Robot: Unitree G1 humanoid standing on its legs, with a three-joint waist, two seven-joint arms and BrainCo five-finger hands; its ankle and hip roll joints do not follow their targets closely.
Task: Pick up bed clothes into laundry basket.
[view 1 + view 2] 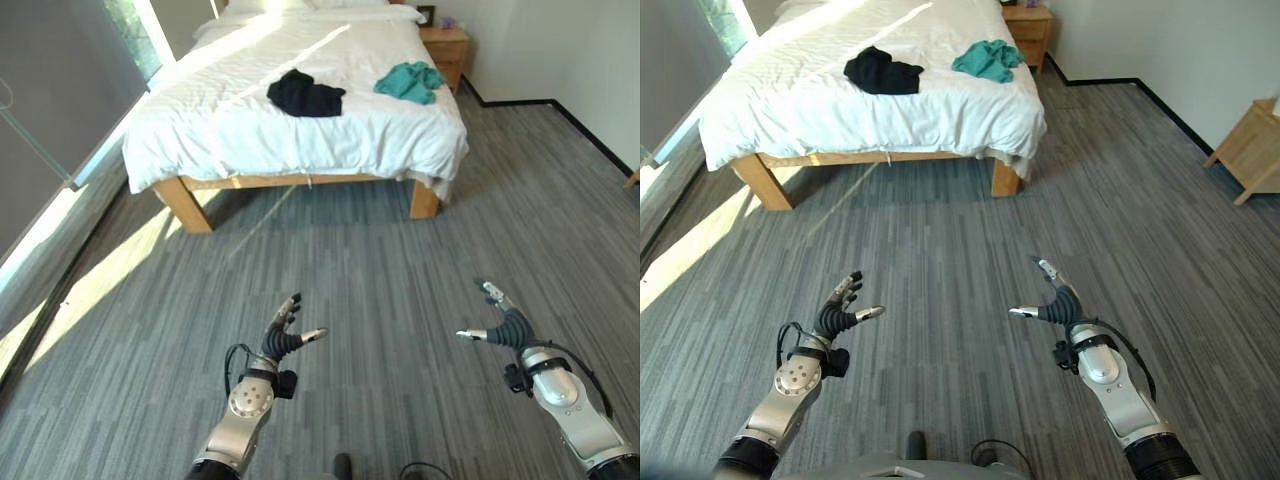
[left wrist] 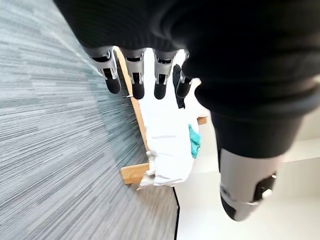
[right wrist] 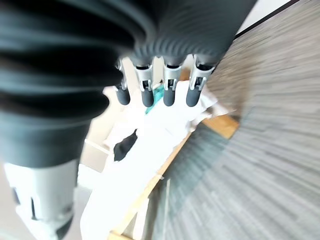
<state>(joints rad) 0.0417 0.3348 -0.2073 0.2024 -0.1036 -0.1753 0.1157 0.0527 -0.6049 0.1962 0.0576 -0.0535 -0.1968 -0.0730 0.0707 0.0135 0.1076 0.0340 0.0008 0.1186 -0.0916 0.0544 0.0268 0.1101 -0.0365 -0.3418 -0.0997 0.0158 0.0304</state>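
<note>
Left eye view: black garment (image 1: 305,94), teal garment (image 1: 410,81) on bed (image 1: 250,130).

Bare carpet (image 1: 350,270) up to bed (image 1: 300,130).

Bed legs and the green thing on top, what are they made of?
The bed legs look like pale wood with a smooth finish: light tan with faint grain. The green garment looks like soft matte cloth, since it lies crumpled in folds; which fabric, I cannot tell.
</note>
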